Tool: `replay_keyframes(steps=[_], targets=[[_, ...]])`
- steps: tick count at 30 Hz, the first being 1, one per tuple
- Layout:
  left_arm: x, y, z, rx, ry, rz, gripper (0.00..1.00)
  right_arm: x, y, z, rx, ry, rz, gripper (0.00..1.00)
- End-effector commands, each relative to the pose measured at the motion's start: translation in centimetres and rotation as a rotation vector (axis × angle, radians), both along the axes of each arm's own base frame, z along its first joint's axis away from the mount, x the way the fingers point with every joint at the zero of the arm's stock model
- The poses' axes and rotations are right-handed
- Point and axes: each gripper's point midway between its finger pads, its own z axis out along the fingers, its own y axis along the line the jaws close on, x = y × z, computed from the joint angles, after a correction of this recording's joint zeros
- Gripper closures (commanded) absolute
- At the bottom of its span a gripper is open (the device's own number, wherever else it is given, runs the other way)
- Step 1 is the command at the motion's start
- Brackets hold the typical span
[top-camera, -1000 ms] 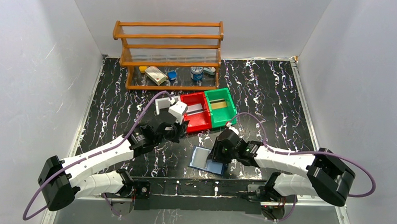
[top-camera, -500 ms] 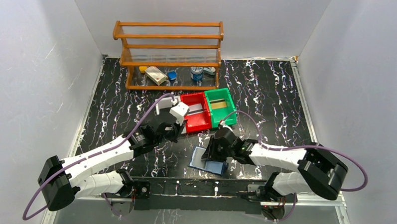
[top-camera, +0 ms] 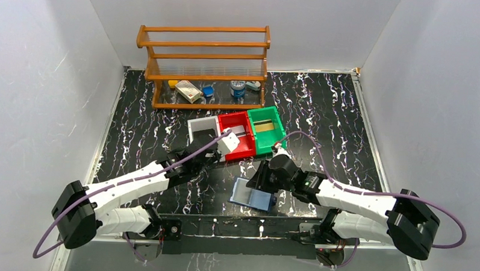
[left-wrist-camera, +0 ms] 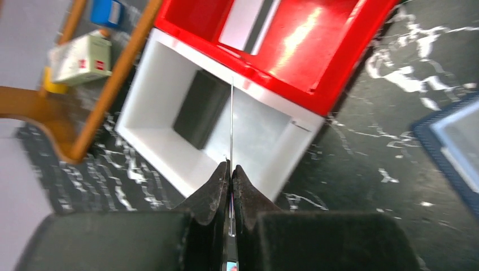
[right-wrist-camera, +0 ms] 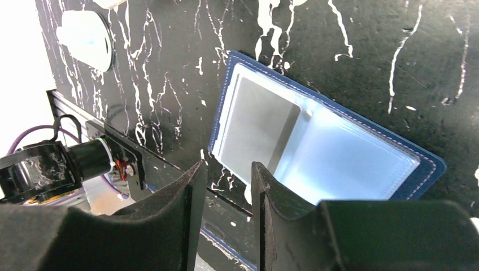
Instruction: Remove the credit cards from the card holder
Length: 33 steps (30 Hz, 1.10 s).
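The card holder lies open on the black marbled table near the front edge, navy outside and pale blue inside. A grey card sits in its left pocket. My right gripper hovers just above the holder's near-left corner, open with nothing between its fingers; from above it is at the holder's far edge. My left gripper is shut on a thin card, seen edge-on. It is at the near side of the white bin, which holds a dark card.
A red bin with a pale card and a green bin stand beside the white bin. A wooden rack with small items is at the back. A white oval packet lies near the holder.
My left gripper has moved slightly left and farther back with the card, uncovering the white bin. The right arm has stretched out and its gripper has shifted slightly over the holder, still open.
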Motion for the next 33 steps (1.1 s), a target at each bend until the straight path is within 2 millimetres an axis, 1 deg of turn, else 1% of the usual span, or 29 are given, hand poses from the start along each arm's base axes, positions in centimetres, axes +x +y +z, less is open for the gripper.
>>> replay_keyframes(steps=[1, 4, 10, 18, 20, 26, 29, 33], targets=[[2.9, 1.7, 2.1, 0.210, -0.194, -0.059, 1.00, 0.0, -0.6, -0.6, 0.006, -0.014, -0.026, 0.56], [3.6, 2.1, 1.8, 0.257, -0.177, -0.113, 1.00, -0.1, -0.6, -0.7, 0.006, -0.011, -0.023, 0.56], [6.1, 3.9, -0.3, 0.373, -0.112, -0.152, 1.00, 0.1, -0.3, -0.3, 0.008, -0.021, -0.013, 0.56], [8.8, 3.3, -1.4, 0.362, -0.108, -0.172, 1.00, 0.2, -0.1, -0.5, -0.002, -0.020, -0.004, 0.56], [9.4, 3.5, -2.2, 0.379, -0.087, -0.168, 1.00, 0.3, 0.0, -0.4, -0.004, -0.023, -0.001, 0.56], [11.0, 4.4, -3.3, 0.379, -0.056, -0.134, 1.00, 0.1, 0.0, -0.5, -0.010, -0.018, 0.007, 0.55], [11.5, 4.9, -4.2, 0.363, -0.017, -0.112, 1.00, 0.1, -0.1, -0.4, -0.006, -0.021, 0.007, 0.55], [12.0, 5.0, -5.0, 0.357, -0.004, -0.107, 1.00, 0.1, -0.4, -0.1, -0.001, -0.031, -0.003, 0.55]])
